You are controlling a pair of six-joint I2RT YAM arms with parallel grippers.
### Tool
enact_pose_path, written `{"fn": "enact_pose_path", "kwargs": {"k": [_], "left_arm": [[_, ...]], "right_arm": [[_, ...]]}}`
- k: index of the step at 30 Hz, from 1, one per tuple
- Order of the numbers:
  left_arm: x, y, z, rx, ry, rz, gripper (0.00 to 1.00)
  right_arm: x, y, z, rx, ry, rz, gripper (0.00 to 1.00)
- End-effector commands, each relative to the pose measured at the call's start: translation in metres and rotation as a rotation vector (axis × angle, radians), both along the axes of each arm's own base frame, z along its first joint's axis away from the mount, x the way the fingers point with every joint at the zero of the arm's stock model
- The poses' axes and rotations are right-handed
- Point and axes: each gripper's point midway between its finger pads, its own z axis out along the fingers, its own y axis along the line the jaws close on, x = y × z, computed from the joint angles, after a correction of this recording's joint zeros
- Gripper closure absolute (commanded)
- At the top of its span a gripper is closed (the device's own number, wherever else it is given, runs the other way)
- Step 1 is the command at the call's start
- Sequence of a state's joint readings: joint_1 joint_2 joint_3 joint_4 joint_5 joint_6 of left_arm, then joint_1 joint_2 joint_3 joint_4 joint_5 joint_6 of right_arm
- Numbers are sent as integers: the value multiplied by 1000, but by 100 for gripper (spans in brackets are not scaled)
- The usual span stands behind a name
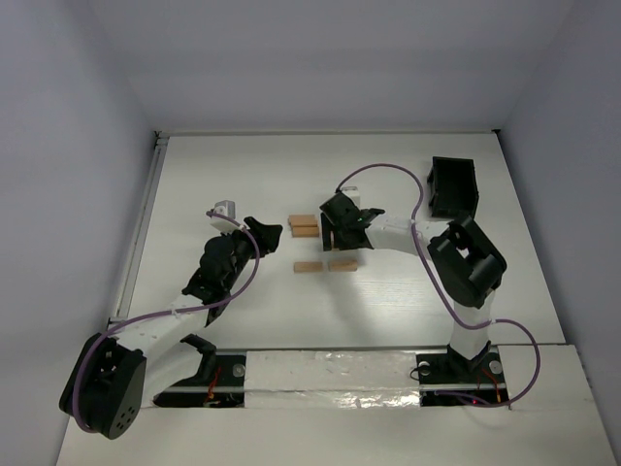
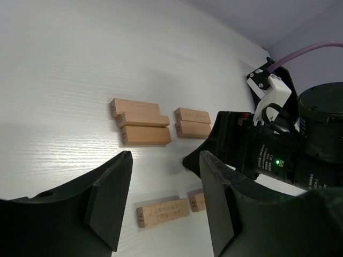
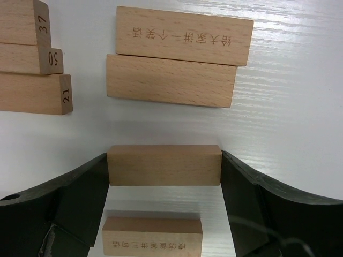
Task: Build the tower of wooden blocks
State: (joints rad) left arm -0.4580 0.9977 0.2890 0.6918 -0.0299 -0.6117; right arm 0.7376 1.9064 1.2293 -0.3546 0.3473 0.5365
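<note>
Light-tan wooden blocks lie on the white table [image 1: 223, 175]. A row of three [image 1: 304, 225] sits left of centre; it also shows in the left wrist view [image 2: 140, 127] and the right wrist view [image 3: 29, 56]. Two blocks side by side [image 3: 177, 56] lie beyond my right gripper [image 3: 164, 160], which is shut on one block [image 3: 164, 166] by its ends. Another block [image 3: 152, 240] lies below it. My left gripper [image 2: 166, 160] is open and empty, facing two loose blocks [image 2: 162, 212] [image 2: 197, 201]. In the top view my left gripper [image 1: 264, 238] is left of the blocks and my right gripper [image 1: 340, 233] over them.
A small black plastic box [image 1: 453, 184] stands at the back right, behind my right arm. My right arm [image 2: 278, 155] fills the right side of the left wrist view. A silver taped strip [image 1: 340, 374] runs along the near edge between the arm bases.
</note>
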Motion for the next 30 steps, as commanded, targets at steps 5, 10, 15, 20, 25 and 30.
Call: {"fn": "enact_pose_path", "kwargs": {"k": [5, 10, 15, 20, 25, 30], "left_arm": [[8, -5, 40, -51, -101, -8, 50], [7, -4, 40, -51, -101, -8, 50], [7, -5, 41, -55, -105, -9, 50], [7, -5, 40, -54, -100, -9, 50], [7, -4, 40, -51, -101, -8, 51], [8, -5, 40, -52, -103, -8, 50]], "right_arm": [[-12, 12, 4, 35, 6, 8, 17], [-12, 10, 5, 28, 6, -3, 17], [-14, 7, 4, 24, 6, -12, 16], [-17, 9, 5, 27, 6, -8, 13], [-16, 11, 10, 35, -1, -6, 11], [-12, 13, 21, 46, -20, -4, 5]]}}
